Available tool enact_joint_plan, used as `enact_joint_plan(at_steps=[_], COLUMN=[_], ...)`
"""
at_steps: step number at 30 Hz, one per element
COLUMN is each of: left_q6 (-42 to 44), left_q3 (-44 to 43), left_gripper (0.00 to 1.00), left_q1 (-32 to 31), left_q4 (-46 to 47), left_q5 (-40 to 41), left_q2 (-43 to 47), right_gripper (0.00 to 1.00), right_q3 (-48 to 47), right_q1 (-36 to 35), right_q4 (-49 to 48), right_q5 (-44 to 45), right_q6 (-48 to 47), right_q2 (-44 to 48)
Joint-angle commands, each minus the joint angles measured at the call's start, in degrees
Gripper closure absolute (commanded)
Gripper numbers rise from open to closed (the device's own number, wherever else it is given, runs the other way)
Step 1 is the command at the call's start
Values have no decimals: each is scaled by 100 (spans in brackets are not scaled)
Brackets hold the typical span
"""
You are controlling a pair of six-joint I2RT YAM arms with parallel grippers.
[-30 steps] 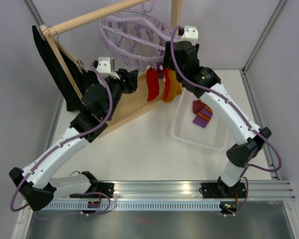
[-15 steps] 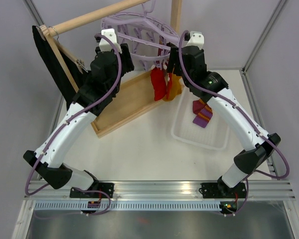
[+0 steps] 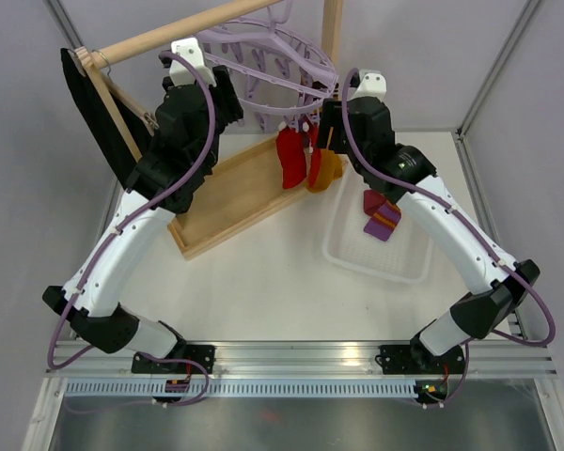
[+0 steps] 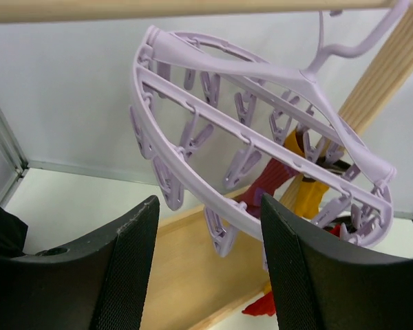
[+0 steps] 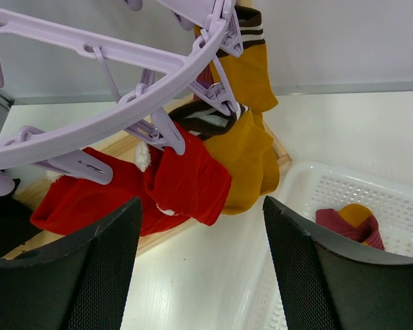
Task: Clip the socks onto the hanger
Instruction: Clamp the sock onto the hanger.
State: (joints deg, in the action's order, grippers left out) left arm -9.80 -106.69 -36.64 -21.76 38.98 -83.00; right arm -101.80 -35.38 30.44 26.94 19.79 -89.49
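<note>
The lavender hanger (image 3: 263, 66) hangs tilted from the wooden rail, with its ring and pegs filling the left wrist view (image 4: 261, 148). Two red socks (image 3: 289, 158) and a mustard sock (image 3: 327, 167) hang clipped at its right side, with the red (image 5: 186, 182) and the mustard (image 5: 251, 148) close in the right wrist view. A maroon, purple and yellow sock (image 3: 383, 214) lies in the basket. My left gripper (image 4: 208, 206) is open just left of the ring, holding nothing. My right gripper (image 5: 201, 203) is open beside the hanging socks and empty.
The wooden rack has a flat base (image 3: 235, 193), a top rail (image 3: 169, 33) and an upright post (image 3: 332, 23). A black garment (image 3: 99, 113) hangs at the far left. A white perforated basket (image 3: 395, 258) sits to the right (image 5: 392, 206).
My left arm has risen a little at the hanger's left side, and its jaws have widened. The right arm shifted slightly back, and the hanger swung a little.
</note>
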Motion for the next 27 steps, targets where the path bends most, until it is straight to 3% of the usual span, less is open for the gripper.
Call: enact_joint_plan(at_steps=[1, 11, 19, 27], left_q6=[-48, -390, -751, -839], left_q3=[-352, -1230, -1284, -1073], left_gripper=[34, 33, 34, 37], left_q1=[148, 667, 1203, 1353], left_q4=[31, -531, -505, -127], left_q5=[294, -127, -813, -1182], left_q2=[-128, -761, -1077, -1113], right_gripper=[23, 22, 22, 22], right_q3=[2, -51, -95, -77], right_q1=[13, 13, 13, 13], right_q4=[-196, -152, -126, -143], right_q5=[-66, -119, -101, -57], right_q6=[42, -2, -19, 25], right_q2=[266, 283, 292, 266])
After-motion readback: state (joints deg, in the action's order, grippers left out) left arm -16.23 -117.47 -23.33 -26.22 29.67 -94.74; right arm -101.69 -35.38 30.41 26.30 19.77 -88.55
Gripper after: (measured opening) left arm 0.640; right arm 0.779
